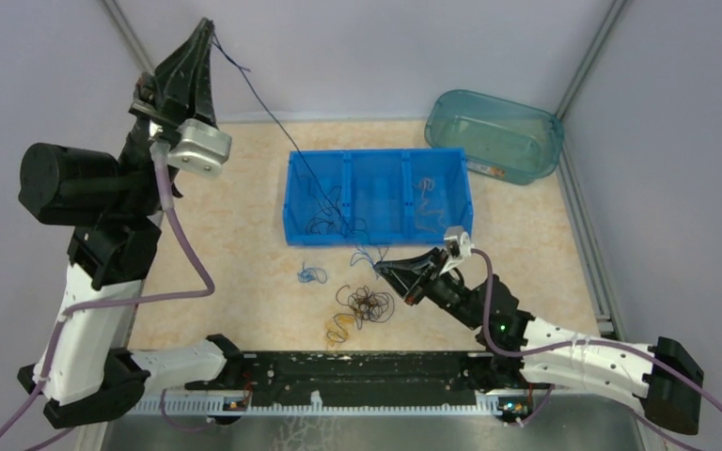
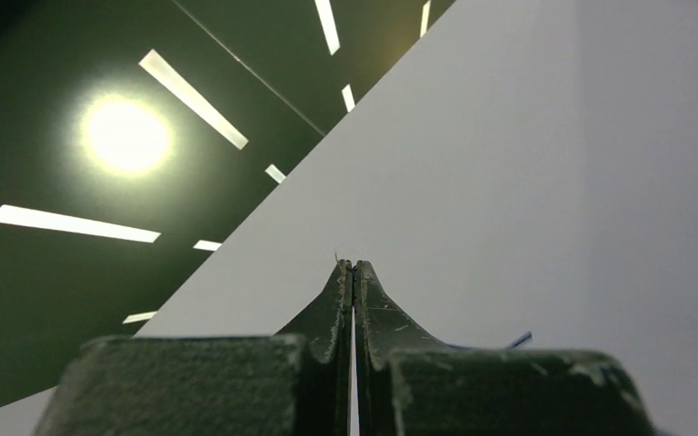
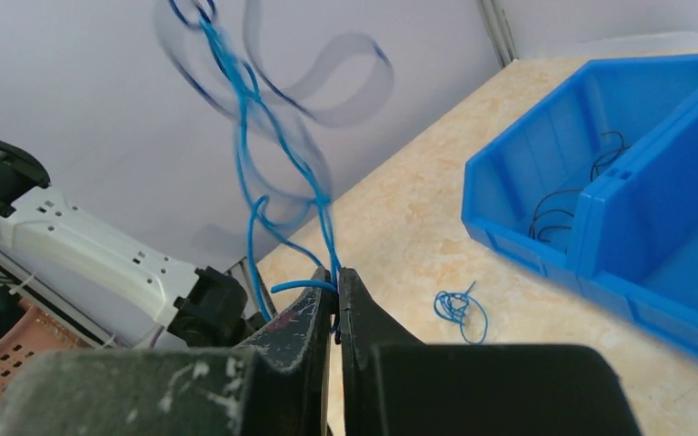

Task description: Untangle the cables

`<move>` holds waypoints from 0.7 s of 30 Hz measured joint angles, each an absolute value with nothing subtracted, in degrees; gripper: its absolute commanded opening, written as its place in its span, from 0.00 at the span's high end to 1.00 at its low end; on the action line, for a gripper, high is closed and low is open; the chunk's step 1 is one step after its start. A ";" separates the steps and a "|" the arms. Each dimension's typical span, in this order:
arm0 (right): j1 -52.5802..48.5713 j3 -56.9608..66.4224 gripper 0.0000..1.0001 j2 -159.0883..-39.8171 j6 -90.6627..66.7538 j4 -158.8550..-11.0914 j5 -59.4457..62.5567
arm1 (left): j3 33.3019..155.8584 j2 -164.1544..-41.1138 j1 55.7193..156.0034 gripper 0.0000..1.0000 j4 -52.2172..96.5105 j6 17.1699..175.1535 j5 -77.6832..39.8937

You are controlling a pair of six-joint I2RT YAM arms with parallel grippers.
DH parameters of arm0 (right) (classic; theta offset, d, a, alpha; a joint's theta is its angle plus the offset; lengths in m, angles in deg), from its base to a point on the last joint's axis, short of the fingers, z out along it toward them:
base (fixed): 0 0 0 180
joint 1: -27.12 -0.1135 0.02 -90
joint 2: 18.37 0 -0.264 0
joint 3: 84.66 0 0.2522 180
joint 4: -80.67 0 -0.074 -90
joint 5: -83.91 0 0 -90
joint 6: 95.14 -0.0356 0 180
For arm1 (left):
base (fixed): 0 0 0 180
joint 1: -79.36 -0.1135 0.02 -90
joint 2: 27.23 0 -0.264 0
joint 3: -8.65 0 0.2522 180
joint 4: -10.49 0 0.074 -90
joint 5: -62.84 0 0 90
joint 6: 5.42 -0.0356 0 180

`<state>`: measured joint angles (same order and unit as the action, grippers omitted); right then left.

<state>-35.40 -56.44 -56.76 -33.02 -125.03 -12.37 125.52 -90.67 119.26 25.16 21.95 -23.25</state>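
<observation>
Stretching a dark blue wire (image 1: 273, 113) on a long slant, from high at the far left down to a light blue one at the near middle. Pinched at the top end by the left gripper (image 1: 210, 36), fingers pressed flat together on it, with a short tail poking out beside them. Light blue wire clamped by the right gripper (image 3: 337, 272), fingers closed on the strand, with a loop or two bunched just above the tips.

Held wide apart like that, by the look of it, to draw the strands apart and pull their kinks loose. Blurred up top in the right wrist view, so no calling the exact snarls. Passing over the blue tray (image 1: 293, 202), perhaps ready for a drop into one of its sections.

Counting now:
- Two grippers, each busy on its own wire.
- Three sections in the tray: dark wires (image 1: 324, 221) in the left, tan wires (image 1: 425, 202) in the right, middle hard to read.
- Three loose bunches on the table (image 1: 244, 225) just left of the right gripper: a small blue curl (image 1: 312, 274), a black tangle (image 1: 367, 305) and a yellow-orange curl (image 1: 340, 327).
- One teal tub (image 1: 494, 134) at the far right.
</observation>
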 measured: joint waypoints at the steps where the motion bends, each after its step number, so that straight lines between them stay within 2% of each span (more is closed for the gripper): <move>1: -35.40 -56.79 0.96 -56.44 -33.37 -125.12 -12.59 | 126.22 -90.95 119.28 1.00 24.87 21.73 -23.49; 5: -35.40 -58.19 1.00 -55.54 -34.31 -124.11 -13.70 | 127.68 -90.34 119.28 1.00 23.71 21.95 -24.13; 12: -35.40 -58.50 1.00 -54.77 -35.42 -122.65 -15.08 | 127.73 -89.09 119.37 1.00 23.23 23.22 -23.95; 21: -35.40 -61.93 1.00 -49.14 -37.59 -112.46 -19.63 | 133.19 -94.25 119.37 1.00 18.16 14.74 -24.22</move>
